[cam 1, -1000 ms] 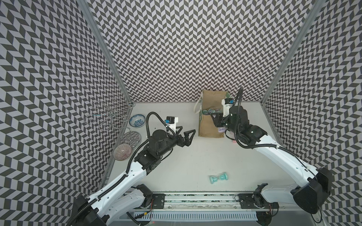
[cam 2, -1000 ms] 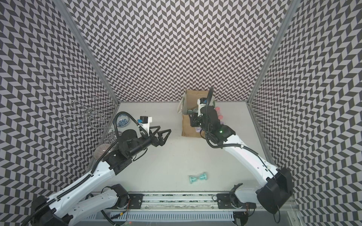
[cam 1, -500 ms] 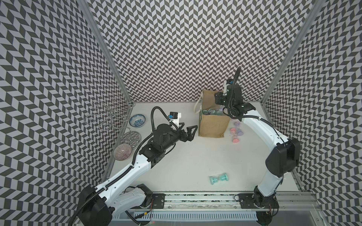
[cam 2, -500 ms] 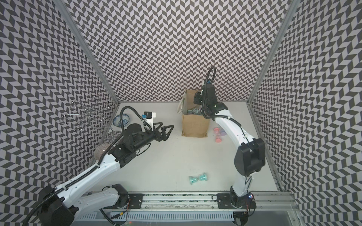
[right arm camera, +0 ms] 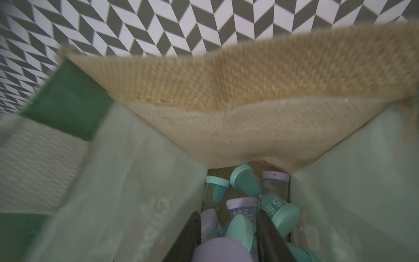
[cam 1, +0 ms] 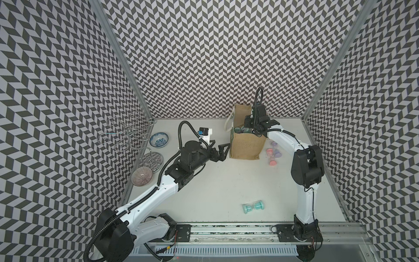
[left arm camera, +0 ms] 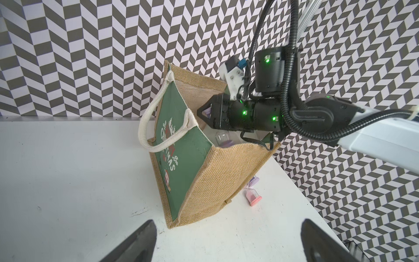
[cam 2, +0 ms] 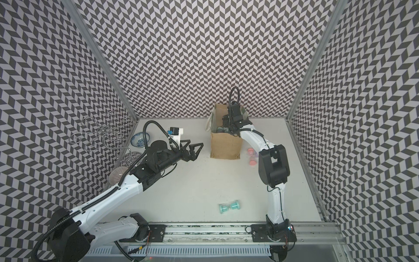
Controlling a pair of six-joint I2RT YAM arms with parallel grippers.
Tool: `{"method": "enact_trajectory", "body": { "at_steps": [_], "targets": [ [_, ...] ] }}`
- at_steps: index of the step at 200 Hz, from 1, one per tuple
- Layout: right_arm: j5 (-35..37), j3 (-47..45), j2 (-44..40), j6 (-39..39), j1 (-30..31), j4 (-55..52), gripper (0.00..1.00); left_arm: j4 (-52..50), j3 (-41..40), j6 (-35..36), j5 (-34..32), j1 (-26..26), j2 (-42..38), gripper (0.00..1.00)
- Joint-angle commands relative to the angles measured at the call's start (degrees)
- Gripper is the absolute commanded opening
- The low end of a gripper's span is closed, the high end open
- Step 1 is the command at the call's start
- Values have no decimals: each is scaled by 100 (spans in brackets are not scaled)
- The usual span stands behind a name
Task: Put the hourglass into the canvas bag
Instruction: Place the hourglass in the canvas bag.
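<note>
The canvas bag (cam 1: 247, 145) (cam 2: 225, 147) stands at the back of the table, tan with a green side panel (left arm camera: 181, 163). My right gripper (cam 1: 248, 123) (right arm camera: 228, 214) hangs in the bag's open mouth, shut on a lavender-capped hourglass (right arm camera: 223, 249). Below it, several teal and purple hourglasses (right arm camera: 244, 183) lie on the bag's floor. My left gripper (cam 1: 223, 149) (left arm camera: 229, 224) is open and holds nothing, close to the bag's left side and apart from it. A teal hourglass (cam 1: 253, 206) (cam 2: 229, 206) lies near the table's front. A pink hourglass (cam 1: 271, 156) (left arm camera: 254, 195) and a purple one (cam 1: 275, 145) lie right of the bag.
Along the left wall are a blue patterned bowl (cam 1: 159, 140), a wire stand (cam 1: 127, 136) on a glass base (cam 1: 153, 158) and a pinkish bowl (cam 1: 142, 176). The rail (cam 1: 226, 231) with both arm bases runs along the front edge.
My right arm has risen from in front of the bag and brought its gripper over and into the bag's mouth. My left gripper has moved slightly closer to the bag's left side.
</note>
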Motion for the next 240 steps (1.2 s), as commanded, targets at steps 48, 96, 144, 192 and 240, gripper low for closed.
{"method": "enact_trajectory", "body": {
  "at_steps": [48,96,144,192,240],
  "targets": [
    [-195,-342,92,-130,1,493,49,170,58,150,135,90,33,99],
    [-559,-398,-115,-169,1,559,61,202,-21,99,139,93,21,99],
    [-969,-511,-617,-125,8,652,74,264,-48,46,176,99,32,99],
    [-1086,-825,-1373,-3,28,500,82,255,-68,9,203,99,-65,99],
    [-890,-1224,-2271,76,306,297,85,158,-129,-88,281,98,-287,99]
  ]
}}
